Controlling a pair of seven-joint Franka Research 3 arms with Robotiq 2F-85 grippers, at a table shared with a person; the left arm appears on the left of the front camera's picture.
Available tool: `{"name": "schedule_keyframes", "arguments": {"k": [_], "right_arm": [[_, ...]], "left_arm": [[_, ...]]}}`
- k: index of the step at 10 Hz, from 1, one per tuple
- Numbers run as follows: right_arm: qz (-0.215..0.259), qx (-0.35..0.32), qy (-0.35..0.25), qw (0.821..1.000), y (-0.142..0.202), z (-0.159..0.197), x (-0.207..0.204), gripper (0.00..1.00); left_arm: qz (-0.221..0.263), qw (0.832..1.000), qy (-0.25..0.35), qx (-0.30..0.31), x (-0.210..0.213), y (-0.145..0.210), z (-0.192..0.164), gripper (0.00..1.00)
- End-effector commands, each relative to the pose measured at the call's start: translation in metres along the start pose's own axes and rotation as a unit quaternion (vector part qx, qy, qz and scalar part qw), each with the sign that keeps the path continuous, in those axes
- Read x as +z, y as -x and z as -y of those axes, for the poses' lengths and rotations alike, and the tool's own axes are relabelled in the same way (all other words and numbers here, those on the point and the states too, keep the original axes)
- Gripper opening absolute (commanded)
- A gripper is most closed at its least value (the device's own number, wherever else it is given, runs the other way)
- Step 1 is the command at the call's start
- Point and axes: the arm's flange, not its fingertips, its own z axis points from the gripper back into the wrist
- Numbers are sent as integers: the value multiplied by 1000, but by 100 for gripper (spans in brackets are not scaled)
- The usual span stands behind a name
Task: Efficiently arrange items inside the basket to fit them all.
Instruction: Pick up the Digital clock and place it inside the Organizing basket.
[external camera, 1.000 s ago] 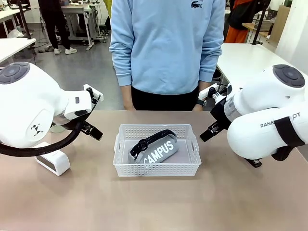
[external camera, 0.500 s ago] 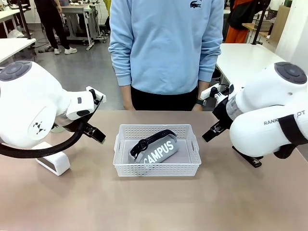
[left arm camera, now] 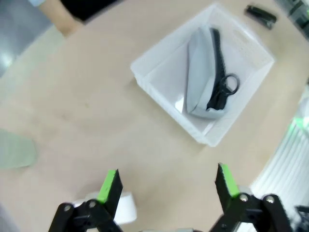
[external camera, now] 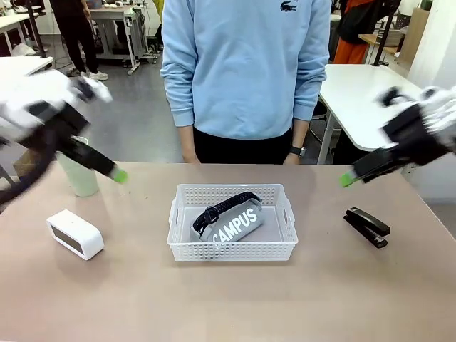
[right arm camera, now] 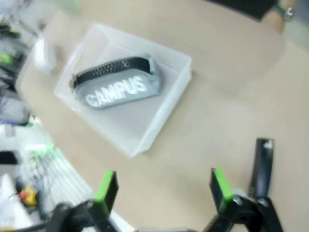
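Front view: your left pincer (external camera: 118, 175) and right pincer (external camera: 347, 179) gape empty; the pouch (external camera: 231, 222), diagonal in the basket (external camera: 231, 251), likely wastes room.

The white perforated basket (external camera: 231, 251) sits mid-worktop (external camera: 228, 299), holding the grey "CAMPUS" pouch (external camera: 239, 222), which lies slantwise with its black strap (external camera: 226, 204) uppermost. Outside it, the white screen device (external camera: 75, 234) and the upright pale green cup (external camera: 80, 179) stand well to its left, the cup farther back. The black stapler (external camera: 367, 226) lies closed to its right.

On the desk (external camera: 228, 299), the grey "CAMPUS" pouch (external camera: 231, 222) is laid in the white perforated plastic basket (external camera: 231, 251); the white rectangular screen device (external camera: 75, 234) and pale green cup (external camera: 80, 182) are set left, the black stapler (external camera: 367, 226) right.
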Motion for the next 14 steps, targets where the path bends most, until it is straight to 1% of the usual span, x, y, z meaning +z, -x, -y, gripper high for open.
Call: {"name": "schedule_keyframes", "arguments": {"k": [1, 2, 3, 4, 5, 6, 8, 9, 10, 11, 12, 13, 14], "right_arm": [[65, -118, -78, 988, 22, 34, 77, 100], [94, -168, -98, 976, 33, 50, 108, 100], [122, -188, -131, 966, 47, 67, 135, 100], [145, -213, -163, 952, 63, 89, 155, 100], [177, -238, -191, 936, 85, 115, 173, 100], [201, -263, -212, 920, 106, 137, 181, 100], [228, -303, -238, 894, 142, 169, 178, 100], [233, -317, -246, 886, 157, 179, 170, 100], [240, -324, -251, 880, 166, 184, 165, 100], [244, -334, -246, 876, 171, 188, 163, 100], [249, -341, -235, 875, 172, 189, 162, 100], [235, -342, -245, 876, 175, 189, 165, 100], [235, -342, -245, 876, 175, 189, 165, 100]], "left_arm": [[86, 994, 66, -6, 60, 82, -6, 100], [123, 989, 78, 14, 86, 101, -19, 100], [158, 983, 78, 41, 106, 122, -32, 100], [187, 977, 65, 72, 122, 148, -43, 100], [230, 962, 77, 123, 134, 181, -63, 100], [271, 941, 91, 181, 140, 214, -87, 100], [320, 904, 127, 256, 135, 261, -121, 100], [327, 893, 140, 274, 124, 270, -127, 100], [336, 882, 154, 292, 113, 273, -130, 100], [344, 875, 161, 301, 106, 276, -133, 100], [340, 871, 151, 321, 102, 272, -133, 100], [329, 876, 135, 325, 101, 263, -131, 100], [335, 872, 154, 322, 141, 286, -176, 100]]}}
